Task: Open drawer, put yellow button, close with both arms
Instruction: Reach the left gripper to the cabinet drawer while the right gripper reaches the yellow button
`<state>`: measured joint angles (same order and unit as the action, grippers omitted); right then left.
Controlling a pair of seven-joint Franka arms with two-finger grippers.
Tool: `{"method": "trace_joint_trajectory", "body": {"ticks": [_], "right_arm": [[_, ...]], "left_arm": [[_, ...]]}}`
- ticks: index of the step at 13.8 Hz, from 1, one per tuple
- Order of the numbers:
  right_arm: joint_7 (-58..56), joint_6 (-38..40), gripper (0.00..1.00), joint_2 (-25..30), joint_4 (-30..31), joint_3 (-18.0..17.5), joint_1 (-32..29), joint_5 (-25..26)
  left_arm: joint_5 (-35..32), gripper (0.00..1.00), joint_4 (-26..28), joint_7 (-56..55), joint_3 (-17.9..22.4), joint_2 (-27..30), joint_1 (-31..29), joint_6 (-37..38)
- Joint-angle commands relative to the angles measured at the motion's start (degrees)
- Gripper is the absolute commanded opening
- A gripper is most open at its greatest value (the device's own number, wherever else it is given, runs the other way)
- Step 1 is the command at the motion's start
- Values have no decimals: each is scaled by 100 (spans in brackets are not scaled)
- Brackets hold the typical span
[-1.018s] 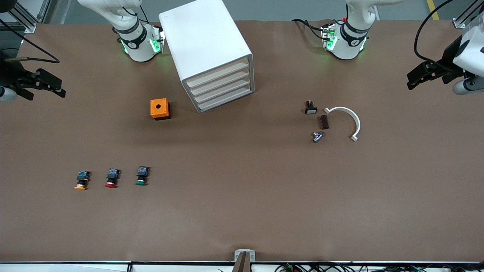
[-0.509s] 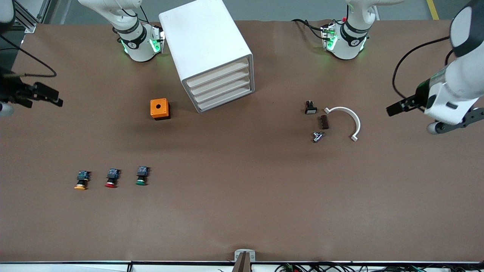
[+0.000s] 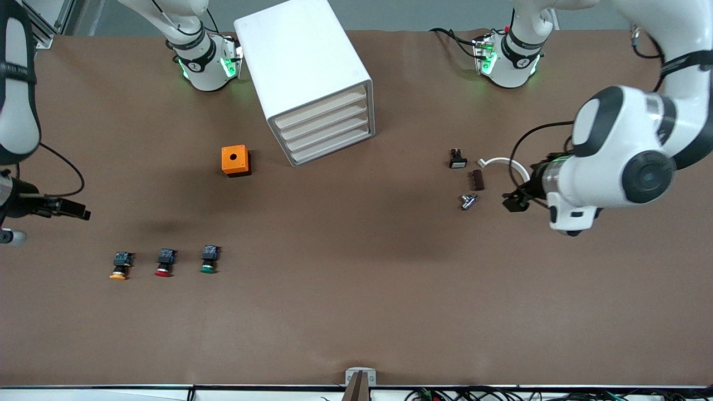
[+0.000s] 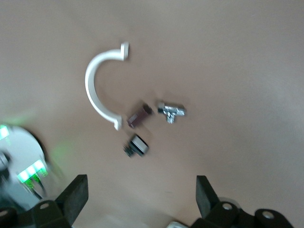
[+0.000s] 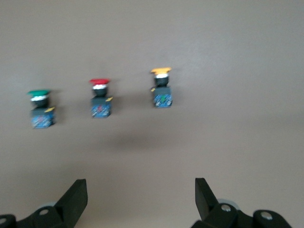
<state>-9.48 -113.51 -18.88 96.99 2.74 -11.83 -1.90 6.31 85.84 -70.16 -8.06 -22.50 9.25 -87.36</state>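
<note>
The white cabinet (image 3: 303,67) stands between the arm bases. Its uppermost drawer (image 3: 323,108) is shut, flush with the three below it. The yellow button (image 3: 119,267) lies at the right arm's end of a row of three buttons; it also shows in the right wrist view (image 5: 161,89). My right gripper (image 3: 72,209) (image 5: 141,199) is open and empty over bare table near the yellow button. My left gripper (image 3: 512,200) (image 4: 142,199) is open and empty over the table beside several small parts.
A red button (image 3: 164,263) and a green button (image 3: 208,259) lie beside the yellow one. An orange box (image 3: 235,160) sits near the cabinet. A white curved clamp (image 3: 509,164), black switch (image 3: 458,159), brown block (image 3: 477,180) and metal part (image 3: 468,201) lie near the left gripper.
Both arms have swung in over the table. The left gripper came from the table's end to the small parts. The right gripper came nearer to the buttons. Nothing on the table moved.
</note>
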Motion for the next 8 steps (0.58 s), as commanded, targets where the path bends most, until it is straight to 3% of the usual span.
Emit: {"method": "trace_joint_trajectory", "body": {"ticks": [1, 3, 6, 8], "right_arm": [[17, -722, 100, -378, 127, -72, -57, 14], [26, -1381, 100, -808, 154, -63, -57, 14], [-27, -2515, 100, -1520, 163, -72, -57, 14], [-18, -2877, 100, -1741, 154, -72, -65, 14]], "left_arm": [[325, 100, -322, -1855, 24, -526, 365, 114], [807, 100, -392, -2587, 32, -817, 638, 114], [2133, 100, -392, -3598, 32, -1212, 805, 114], [2819, 100, -384, -4406, 32, -1493, 885, 114]]}}
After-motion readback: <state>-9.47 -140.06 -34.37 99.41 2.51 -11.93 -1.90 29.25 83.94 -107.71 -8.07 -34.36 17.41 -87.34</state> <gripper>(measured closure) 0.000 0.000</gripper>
